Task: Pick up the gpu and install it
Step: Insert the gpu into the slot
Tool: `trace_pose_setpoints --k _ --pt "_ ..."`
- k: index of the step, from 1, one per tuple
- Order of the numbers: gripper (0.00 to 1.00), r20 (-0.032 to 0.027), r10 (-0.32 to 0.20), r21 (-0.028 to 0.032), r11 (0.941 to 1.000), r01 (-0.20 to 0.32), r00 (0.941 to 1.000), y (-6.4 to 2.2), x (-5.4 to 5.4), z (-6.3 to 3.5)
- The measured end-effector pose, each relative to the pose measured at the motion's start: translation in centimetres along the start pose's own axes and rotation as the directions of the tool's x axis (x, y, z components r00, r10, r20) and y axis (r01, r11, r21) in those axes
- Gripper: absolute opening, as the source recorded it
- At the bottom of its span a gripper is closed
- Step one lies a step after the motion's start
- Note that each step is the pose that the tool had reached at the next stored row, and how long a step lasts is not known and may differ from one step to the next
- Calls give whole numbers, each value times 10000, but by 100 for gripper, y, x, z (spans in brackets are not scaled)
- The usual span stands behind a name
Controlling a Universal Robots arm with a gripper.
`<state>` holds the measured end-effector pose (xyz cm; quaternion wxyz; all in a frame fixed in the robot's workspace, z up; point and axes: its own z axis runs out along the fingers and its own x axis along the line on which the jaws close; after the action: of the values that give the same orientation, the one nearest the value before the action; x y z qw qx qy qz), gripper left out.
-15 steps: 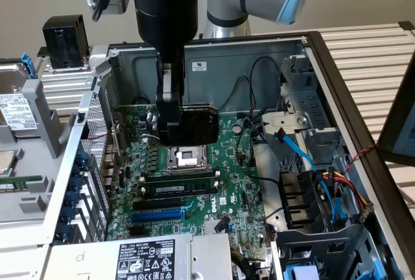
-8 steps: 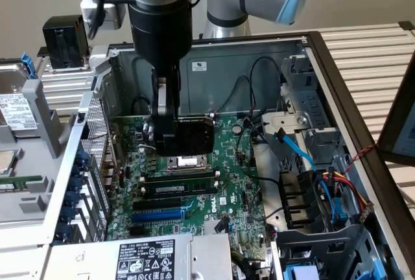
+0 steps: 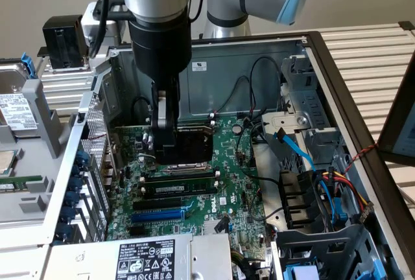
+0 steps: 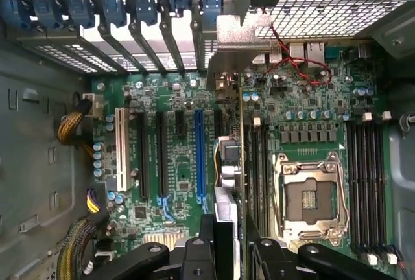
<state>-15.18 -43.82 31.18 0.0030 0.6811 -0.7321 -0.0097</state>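
My gripper [image 3: 162, 136] reaches down into the open computer case and is shut on the gpu [image 3: 168, 150], a small black card held upright above the green motherboard [image 3: 227, 183]. In the wrist view the gpu [image 4: 228, 176] shows edge-on between my fingertips [image 4: 207, 244], with its green board edge and its metal bracket pointing toward the perforated rear wall. It hangs over the strip between the blue slot [image 4: 200, 157] and the memory slots beside the open CPU socket [image 4: 310, 196]. In the exterior view the blue slot [image 3: 159, 215] lies nearer the camera than the card.
A power supply [image 3: 146, 257] with a label sits at the case's near edge. Drive bays with blue and coloured cables [image 3: 318, 189] fill the exterior view's right. Blue slot clips [image 3: 71, 189] line the perforated wall. A black cube block [image 3: 63, 40] stands outside the case.
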Motion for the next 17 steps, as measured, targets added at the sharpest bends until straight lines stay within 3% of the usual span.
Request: trace_pose_setpoints --k 5,10,17 --pt "28 -1 -25 17 10000 25 10000 7 0 15" --pt "28 1 -44 72 10000 44 10000 25 1 30" --pt "28 -2 -124 71 9999 124 9999 33 54 49"
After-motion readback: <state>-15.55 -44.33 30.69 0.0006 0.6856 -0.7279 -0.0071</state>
